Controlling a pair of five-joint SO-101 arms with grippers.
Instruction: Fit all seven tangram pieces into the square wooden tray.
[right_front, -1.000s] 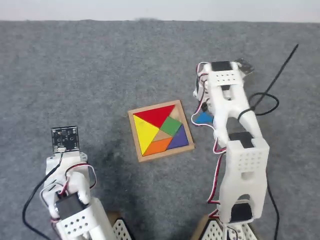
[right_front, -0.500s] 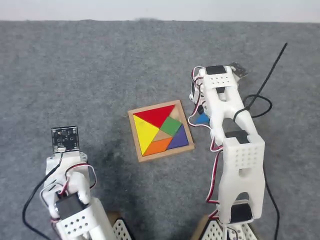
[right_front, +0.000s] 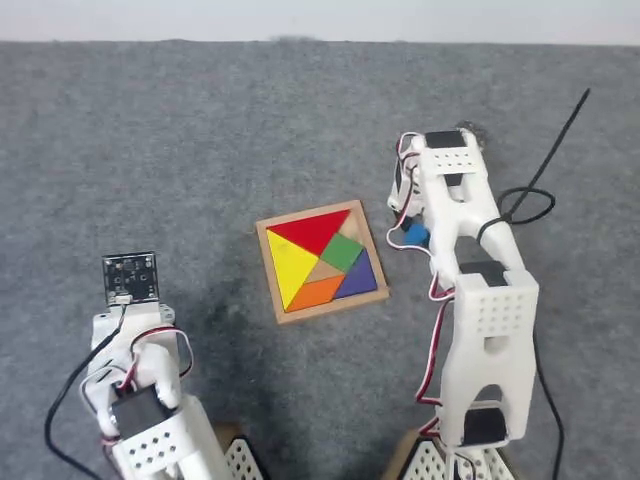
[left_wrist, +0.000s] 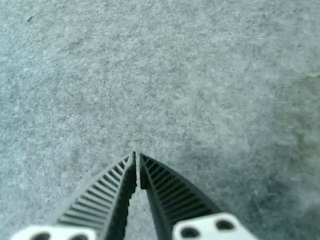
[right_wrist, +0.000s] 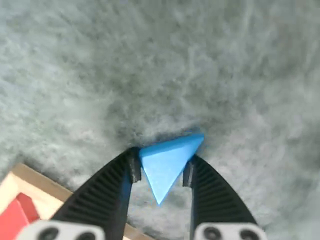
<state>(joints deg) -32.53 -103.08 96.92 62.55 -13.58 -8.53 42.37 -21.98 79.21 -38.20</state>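
The right gripper grasped one blue triangle just beside the single wooden tray, which held five coloured pieces. The left gripper hung clenched on nothing over the grey carpet.

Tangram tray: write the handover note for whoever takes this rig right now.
Right gripper: jaws shut on the blue triangle, beside the wooden tray, not over it.
Left gripper: jaws shut, empty, over the carpet.
Done, in the tray: red piece, yellow piece, green piece, orange piece, purple piece.
Left: seat the blue triangle, likely in the bare-looking spot beside the green piece.
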